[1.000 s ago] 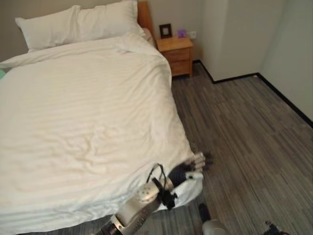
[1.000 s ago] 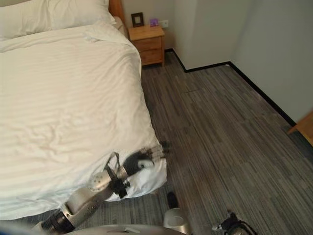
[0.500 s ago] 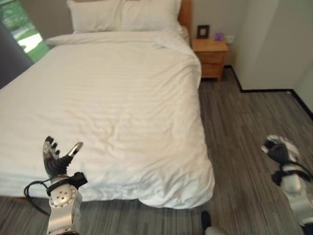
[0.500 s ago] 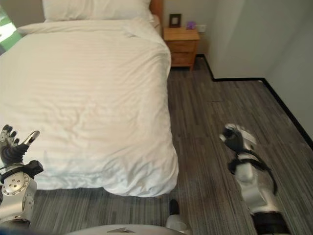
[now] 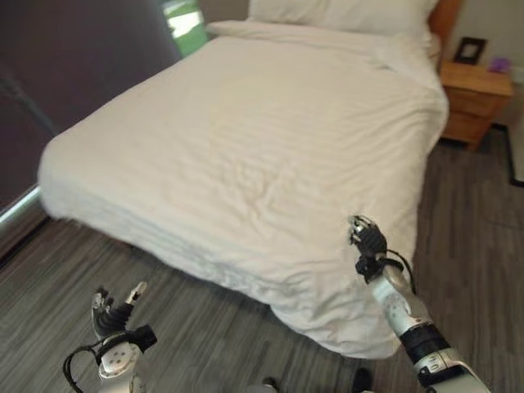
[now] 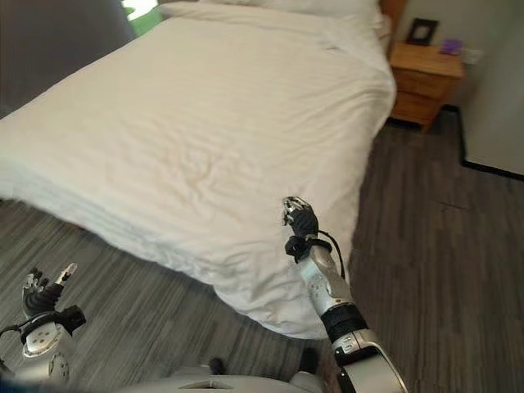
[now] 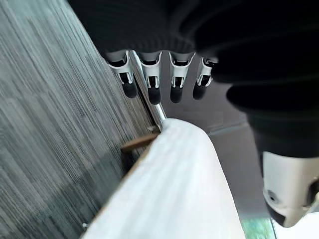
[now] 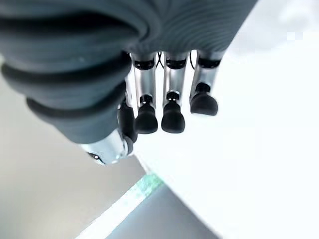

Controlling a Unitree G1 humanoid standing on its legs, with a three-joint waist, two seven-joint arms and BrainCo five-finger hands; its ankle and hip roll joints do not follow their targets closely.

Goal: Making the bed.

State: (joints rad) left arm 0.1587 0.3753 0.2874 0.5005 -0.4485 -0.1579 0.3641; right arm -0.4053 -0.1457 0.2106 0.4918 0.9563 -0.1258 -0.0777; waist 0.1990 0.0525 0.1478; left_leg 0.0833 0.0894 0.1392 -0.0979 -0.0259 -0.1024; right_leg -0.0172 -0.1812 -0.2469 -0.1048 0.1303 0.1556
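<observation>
White duvet [image 5: 246, 139] spread over bed, reaching from centre to 12 o'clock; right hand [image 5: 368, 242] raised at 4 o'clock above its near corner, fingers relaxed, empty; left hand [image 5: 113, 309] low at 7 o'clock over floor [image 5: 164, 327], fingers spread.

White duvet [image 6: 205, 123] spread over bed; right hand [image 6: 300, 221] above near corner; left hand [image 6: 42, 295] over floor [image 6: 426, 237].

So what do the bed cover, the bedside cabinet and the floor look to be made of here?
The white striped duvet looks like woven cotton with a faint satin stripe: soft creases, matte sheen. The small orange-brown bedside cabinet looks like varnished wood, warm and evenly toned, though veneer is possible. The grey streaked floor reads as plank-patterned laminate or vinyl; its long grain lines don't settle which.
</observation>
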